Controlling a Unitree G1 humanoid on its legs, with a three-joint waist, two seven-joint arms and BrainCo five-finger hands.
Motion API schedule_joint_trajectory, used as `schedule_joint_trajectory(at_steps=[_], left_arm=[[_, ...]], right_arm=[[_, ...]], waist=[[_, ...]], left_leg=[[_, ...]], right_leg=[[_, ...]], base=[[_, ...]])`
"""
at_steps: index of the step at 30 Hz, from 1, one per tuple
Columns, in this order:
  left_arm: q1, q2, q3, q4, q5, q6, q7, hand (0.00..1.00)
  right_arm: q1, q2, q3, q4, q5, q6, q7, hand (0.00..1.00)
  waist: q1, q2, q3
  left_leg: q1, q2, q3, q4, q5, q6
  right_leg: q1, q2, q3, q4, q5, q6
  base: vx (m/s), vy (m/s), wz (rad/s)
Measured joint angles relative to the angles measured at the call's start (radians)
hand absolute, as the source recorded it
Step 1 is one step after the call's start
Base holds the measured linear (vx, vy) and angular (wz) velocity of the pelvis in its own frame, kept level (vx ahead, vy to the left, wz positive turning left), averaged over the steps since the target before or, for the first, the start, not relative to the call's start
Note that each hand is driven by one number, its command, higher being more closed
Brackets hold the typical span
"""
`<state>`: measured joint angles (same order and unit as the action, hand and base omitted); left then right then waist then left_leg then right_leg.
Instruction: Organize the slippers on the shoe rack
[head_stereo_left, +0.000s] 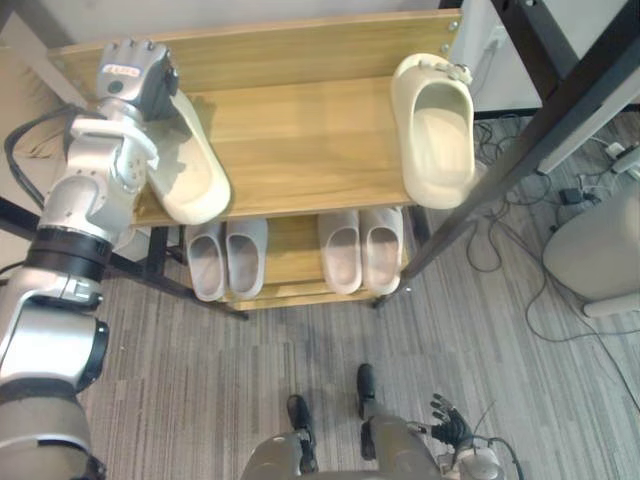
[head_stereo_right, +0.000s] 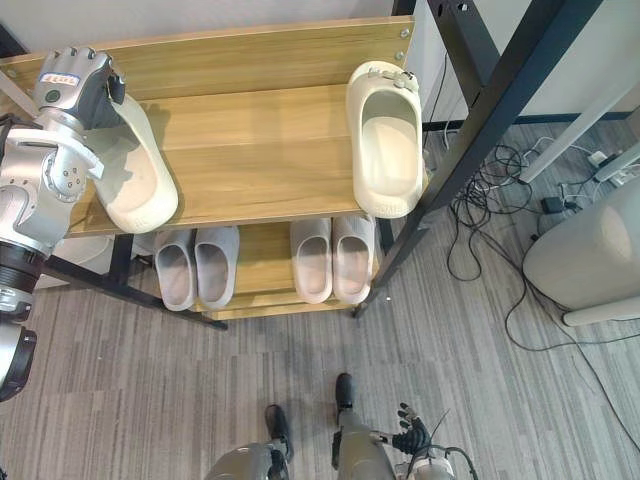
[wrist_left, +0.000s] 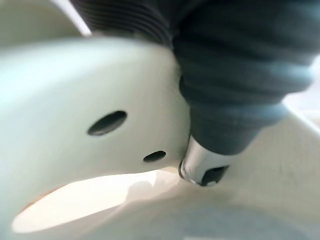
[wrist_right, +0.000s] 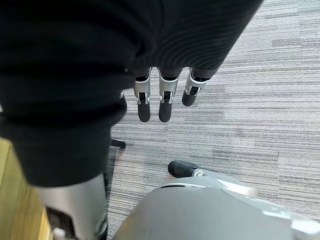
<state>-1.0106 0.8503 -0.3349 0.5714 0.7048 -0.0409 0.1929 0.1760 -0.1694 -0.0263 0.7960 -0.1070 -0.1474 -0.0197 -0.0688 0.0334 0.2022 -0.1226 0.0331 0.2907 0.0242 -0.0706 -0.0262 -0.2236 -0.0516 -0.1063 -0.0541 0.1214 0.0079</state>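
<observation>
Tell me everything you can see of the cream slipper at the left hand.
The cream slipper is a smooth, foam-like clog: closed toe with small vent holes, open heel, opening up. It sits angled at the left end of the top shelf, heel past the front edge. The left hand grips its toe end, one finger pressed against the upper.

Head eyes: both stare steeply down from up high at the shoe rack (head_stereo_left: 300, 150) and carpet floor (head_stereo_left: 200, 370); side by side, so they share nearly everything.
Left wrist: jammed right up against a cream slipper (wrist_left: 75, 85), super close.
Right wrist: down low, facing the floor past the right hand (wrist_right: 165, 100).
</observation>
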Motion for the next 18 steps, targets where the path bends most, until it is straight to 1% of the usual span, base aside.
schedule_joint_trajectory(at_steps=[2, 5, 6, 7, 10, 14, 18], left_arm=[[0.000, -0.002, 0.000, -0.001, 0.000, 0.000, 0.000, 1.00], [0.005, -0.012, 0.000, -0.027, 0.000, -0.002, 0.000, 1.00], [0.008, -0.017, 0.000, -0.048, 0.000, -0.005, 0.001, 1.00], [0.019, -0.030, 0.000, -0.083, 0.000, -0.019, 0.001, 1.00], [0.044, -0.052, 0.000, -0.116, 0.001, -0.032, 0.002, 1.00], [0.044, -0.060, 0.000, -0.124, 0.002, -0.033, 0.005, 1.00], [0.040, -0.085, -0.024, -0.134, 0.014, -0.033, 0.024, 1.00]], right_arm=[[0.000, 0.000, 0.000, 0.001, 0.000, 0.000, 0.000, 0.00], [0.000, 0.003, 0.001, 0.003, 0.000, 0.000, 0.000, 0.00], [0.000, 0.003, 0.001, 0.003, 0.000, 0.000, 0.001, 0.00], [0.000, 0.003, 0.001, 0.004, -0.001, 0.000, 0.001, 0.00], [-0.002, 0.003, 0.004, 0.004, -0.001, 0.000, 0.001, 0.00], [-0.005, 0.002, 0.010, 0.005, -0.002, 0.000, 0.000, 0.00], [-0.013, 0.001, 0.012, 0.006, -0.002, 0.000, 0.000, 0.00]], waist=[[-0.002, 0.000, 0.000], [-0.005, -0.007, 0.004], [-0.007, -0.008, 0.005], [-0.011, -0.008, 0.005], [-0.015, -0.008, 0.005], [-0.023, -0.009, 0.005], [-0.035, -0.009, 0.005]], left_leg=[[0.003, -0.001, -0.002, 0.000, 0.000, 0.000], [0.024, -0.003, -0.007, -0.001, -0.001, 0.002], [0.026, -0.004, -0.013, -0.001, -0.001, 0.002], [0.026, -0.006, -0.023, -0.001, -0.001, 0.002], [0.031, -0.009, -0.026, -0.001, -0.002, 0.003], [0.032, -0.011, -0.025, -0.001, -0.002, 0.004], [0.031, -0.016, -0.021, -0.001, -0.002, 0.006]], right_leg=[[0.005, -0.001, -0.001, -0.003, 0.001, 0.001], [0.034, -0.001, -0.005, -0.015, 0.002, 0.002], [0.039, -0.002, -0.010, -0.019, 0.003, 0.003], [0.045, -0.005, -0.018, -0.022, 0.004, 0.003], [0.051, -0.007, -0.021, -0.024, 0.005, 0.004], [0.051, -0.009, -0.019, -0.026, 0.008, 0.008], [0.050, -0.013, -0.009, -0.034, 0.018, 0.011]], base=[[0.00, -0.006, 0.02], [0.00, -0.010, 0.04], [-0.01, -0.018, 0.17], [-0.01, -0.017, 0.15], [0.00, -0.004, 0.04], [0.00, 0.000, 0.00], [-0.02, -0.003, -0.05]])
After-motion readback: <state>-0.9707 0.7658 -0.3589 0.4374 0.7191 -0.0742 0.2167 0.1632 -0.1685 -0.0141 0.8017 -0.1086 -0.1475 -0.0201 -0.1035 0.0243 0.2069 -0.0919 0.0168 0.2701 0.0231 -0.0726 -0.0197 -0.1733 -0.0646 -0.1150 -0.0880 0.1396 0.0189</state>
